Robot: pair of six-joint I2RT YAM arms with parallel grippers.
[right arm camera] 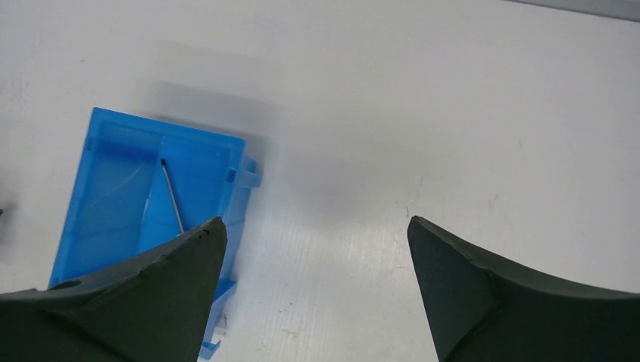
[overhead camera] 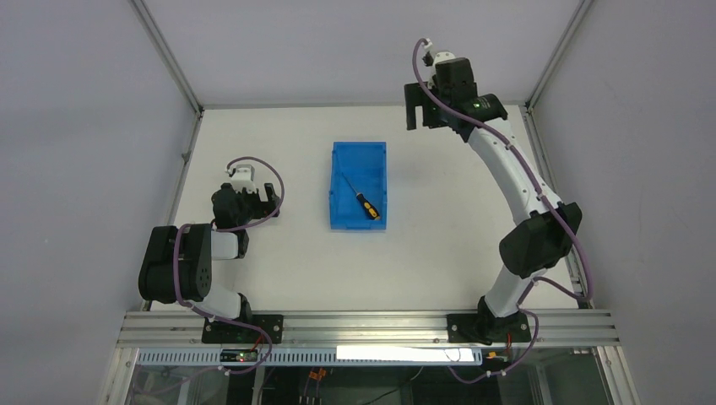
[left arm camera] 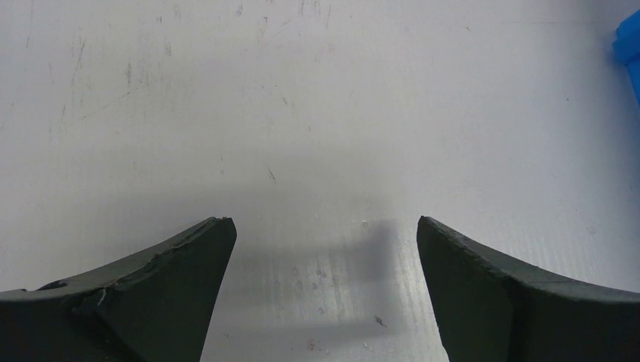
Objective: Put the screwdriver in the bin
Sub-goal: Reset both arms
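- Right gripper [right arm camera: 313, 226]: your fingers are spread wide with nothing between them, beyond the bin's [right arm camera: 166, 127] far right corner.
- Left gripper [left arm camera: 324, 222]: also spread and empty, over bare table [left arm camera: 302, 105]; the bin is cut to a blue sliver at the frame edge.
- Screwdriver [overhead camera: 364, 202]: lies diagonally inside the bin; one right-wrist finger hides its handle.
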